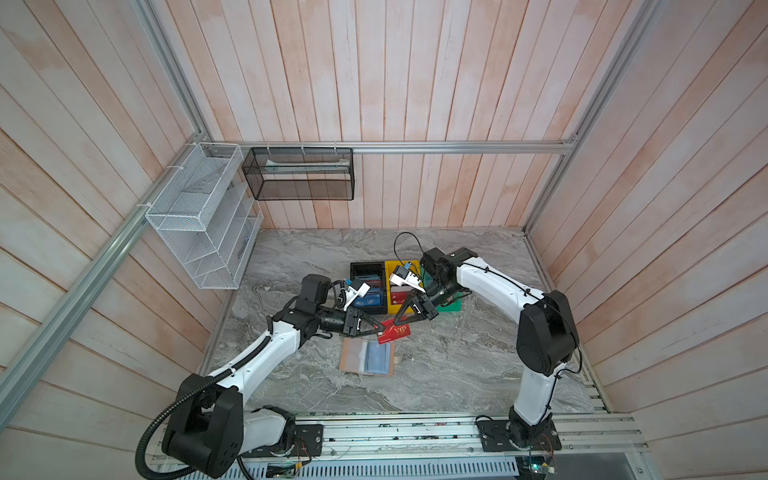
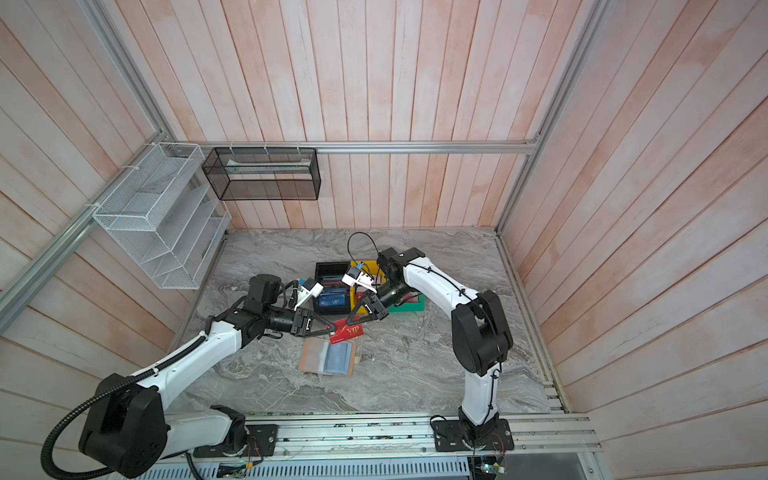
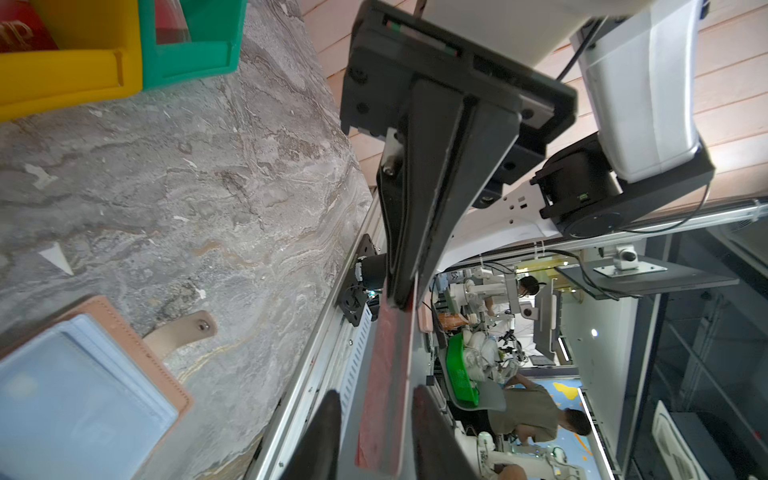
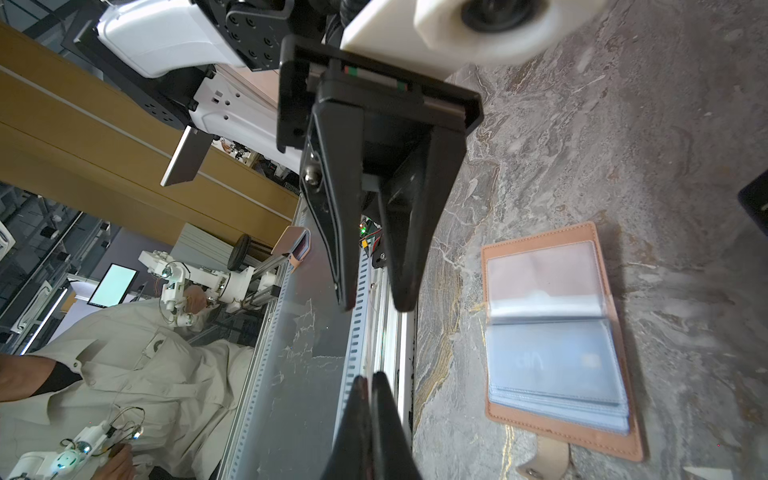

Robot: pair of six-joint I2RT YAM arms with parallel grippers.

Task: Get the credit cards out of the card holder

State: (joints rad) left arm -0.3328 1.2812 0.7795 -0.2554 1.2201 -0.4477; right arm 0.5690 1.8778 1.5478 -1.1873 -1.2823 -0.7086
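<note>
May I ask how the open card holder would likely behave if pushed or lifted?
The card holder lies flat and open, so it would probably slide, not tip. Its clear sleeve pages look thin and loose, likely flopping if lifted by one edge.

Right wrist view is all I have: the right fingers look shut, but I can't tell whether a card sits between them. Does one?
Observer: Yes. The left wrist view shows the right gripper pinching one end of a red card.
Operator: Which card is it?
Observer: Both top views show its face, lettered VIP.
Operator: Is anything red in a bin yet?
Observer: Yes. In the left wrist view, the yellow bin holds a second red card.
</note>
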